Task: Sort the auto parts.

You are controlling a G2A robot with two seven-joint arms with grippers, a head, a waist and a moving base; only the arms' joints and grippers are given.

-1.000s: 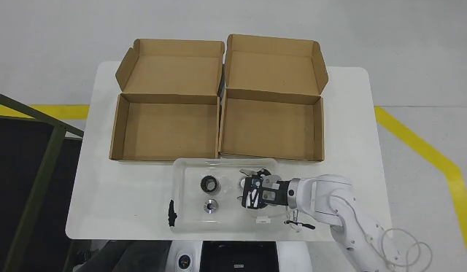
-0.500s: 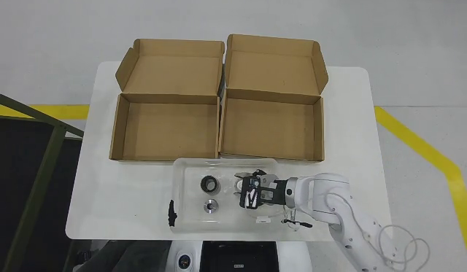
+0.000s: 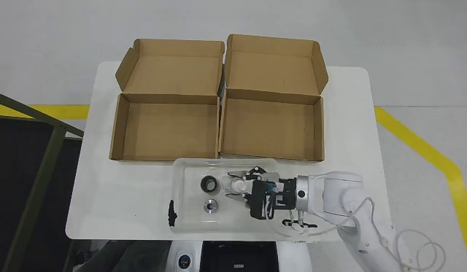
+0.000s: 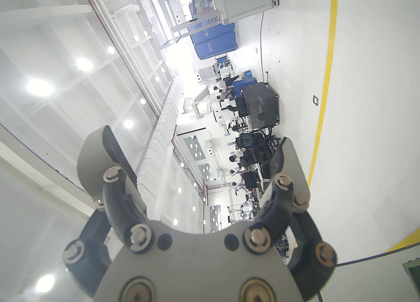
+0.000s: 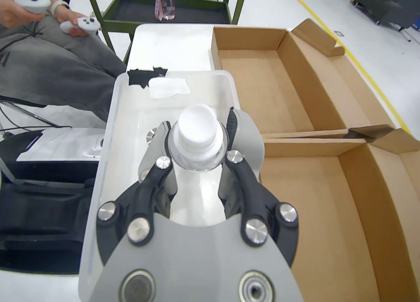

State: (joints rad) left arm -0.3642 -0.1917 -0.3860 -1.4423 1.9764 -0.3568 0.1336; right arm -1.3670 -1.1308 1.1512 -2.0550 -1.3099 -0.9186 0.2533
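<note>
The right gripper (image 5: 198, 122) clamps a white stepped part (image 5: 198, 139) over the clear bin (image 5: 109, 119), its long axis pointing straight out beyond the fingertips.

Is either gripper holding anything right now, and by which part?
The right gripper is shut on a white stepped part, clamped at the sides of its wider collar, over the clear bin. The left gripper is open and empty.
</note>
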